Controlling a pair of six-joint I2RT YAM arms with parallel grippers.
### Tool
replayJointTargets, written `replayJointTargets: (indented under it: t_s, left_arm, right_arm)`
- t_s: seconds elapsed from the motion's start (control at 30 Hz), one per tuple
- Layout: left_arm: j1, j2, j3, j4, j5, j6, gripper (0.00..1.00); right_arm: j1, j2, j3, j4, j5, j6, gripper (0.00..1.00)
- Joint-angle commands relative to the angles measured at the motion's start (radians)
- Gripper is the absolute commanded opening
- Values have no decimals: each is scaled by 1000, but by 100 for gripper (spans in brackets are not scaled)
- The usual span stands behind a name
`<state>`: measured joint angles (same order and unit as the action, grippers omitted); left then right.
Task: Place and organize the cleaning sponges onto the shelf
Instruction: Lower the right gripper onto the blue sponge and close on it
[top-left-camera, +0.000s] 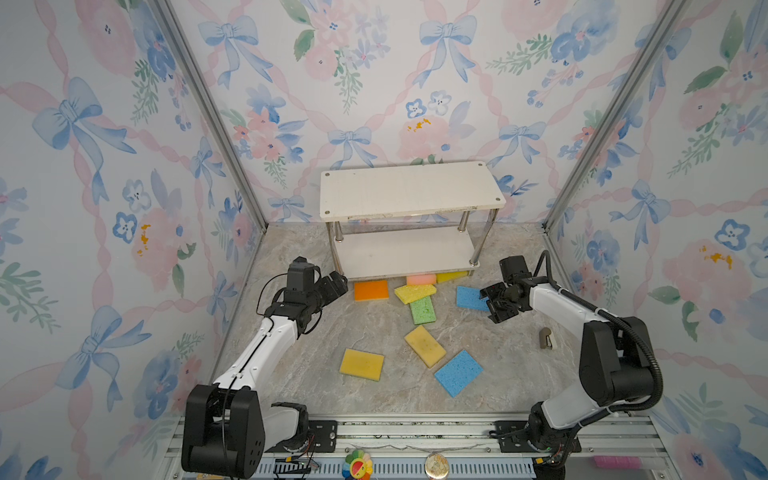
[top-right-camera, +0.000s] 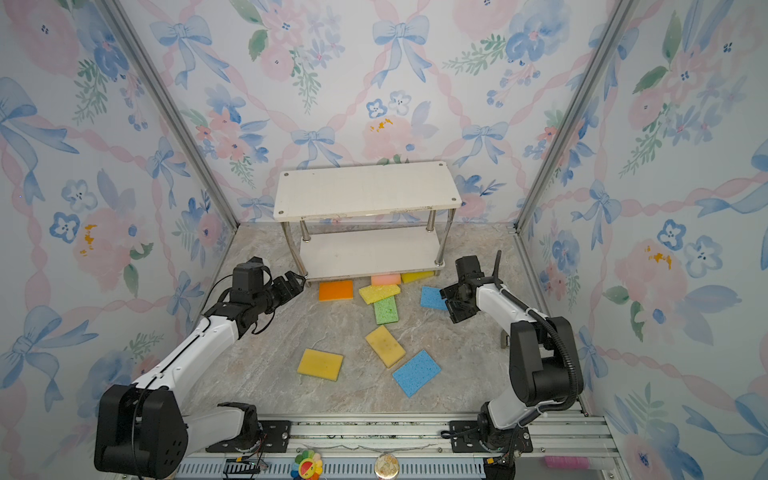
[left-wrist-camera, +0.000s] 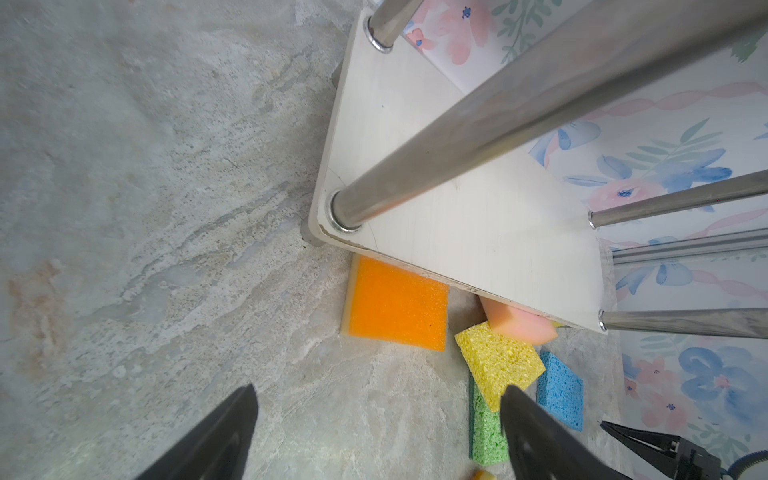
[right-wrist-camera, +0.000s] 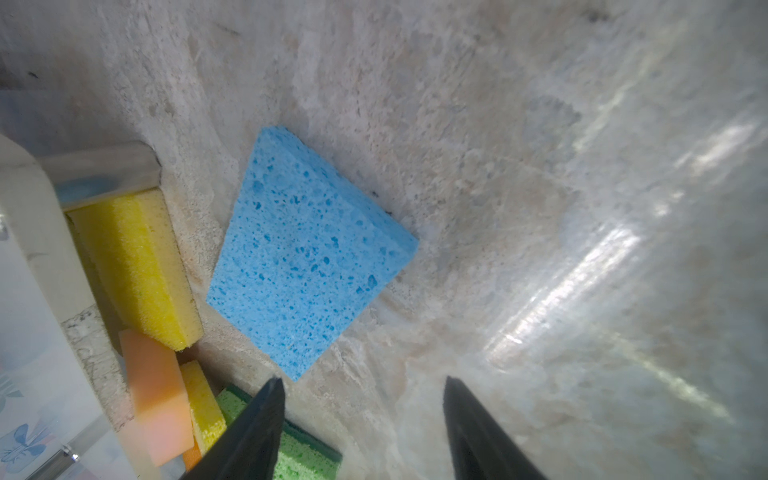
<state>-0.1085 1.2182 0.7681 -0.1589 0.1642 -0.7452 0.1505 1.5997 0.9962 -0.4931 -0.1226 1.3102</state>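
Note:
The white two-tier shelf (top-left-camera: 411, 189) stands at the back with both boards bare. Sponges lie on the marble floor in front of it: orange (top-left-camera: 371, 289), yellow (top-left-camera: 414, 293) over green (top-left-camera: 422, 311), and blue (top-left-camera: 469, 297). Pink (top-left-camera: 420, 279) and another yellow (top-left-camera: 452, 276) poke out from under the lower board. Nearer the front lie a yellow (top-left-camera: 361, 364), a tan-yellow (top-left-camera: 424, 345) and a second blue (top-left-camera: 459, 372). My left gripper (left-wrist-camera: 379, 388) hangs open and empty left of the orange sponge (left-wrist-camera: 397, 305). My right gripper (right-wrist-camera: 363, 380) is open just beside the blue sponge (right-wrist-camera: 307, 253), holding nothing.
A small grey-brown object (top-left-camera: 545, 337) sits on the floor at the right, close to the right arm. Wallpapered walls close in the back and both sides. A metal rail (top-left-camera: 415, 432) runs along the front edge. The shelf's metal legs (left-wrist-camera: 519, 112) stand near my left gripper.

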Motion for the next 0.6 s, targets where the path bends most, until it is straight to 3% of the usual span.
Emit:
replayJointTargets:
  t_s: [0.0,0.57]
  left_arm:
    - [4,-20,-18,-4,-8,-6,93]
    - [10,-42,-38,-3,-3,18,93]
  right_arm:
    - [-12,30,1,5,12,11,63]
    - [-37,144,44,31,26,-14,55]
